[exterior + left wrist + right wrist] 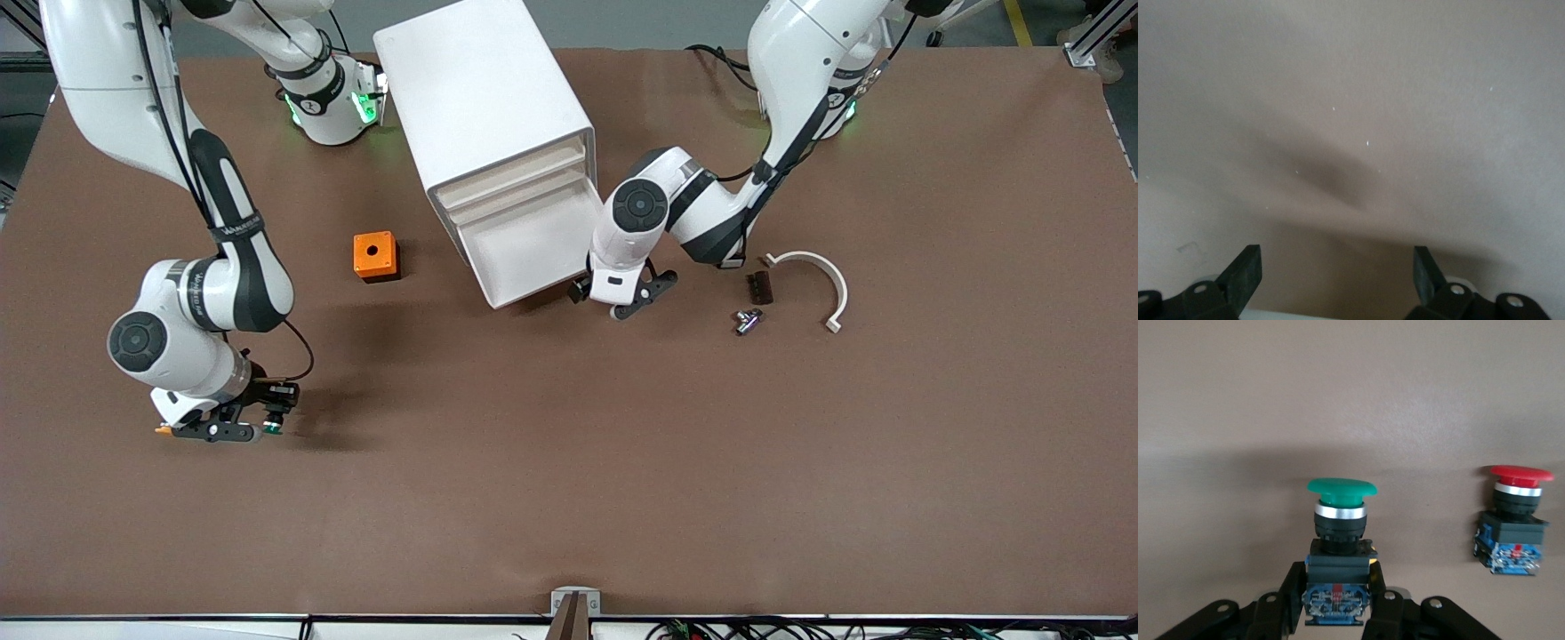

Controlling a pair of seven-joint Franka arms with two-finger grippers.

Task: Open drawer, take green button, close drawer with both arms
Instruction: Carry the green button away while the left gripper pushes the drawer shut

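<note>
Green button held — drawer pulled out

Right end effector (1338, 613) pinches the small green-capped push button (1340, 543) over the brown counter (622, 498); left end effector (622, 298), fingers wide apart and empty, sits beside the shallow white drawer (529, 253).

Even overhead light, soft shadows, left wrist view perhaps blurred

Big white boxy cabinet (484, 98) on brown worktop (569, 498), lowest white tray-like drawer (533, 249) pulled out toward front camera. Orange square box (375, 256) beside it toward right arm's end; white curved clip (822, 284) toward left arm's end.
</note>
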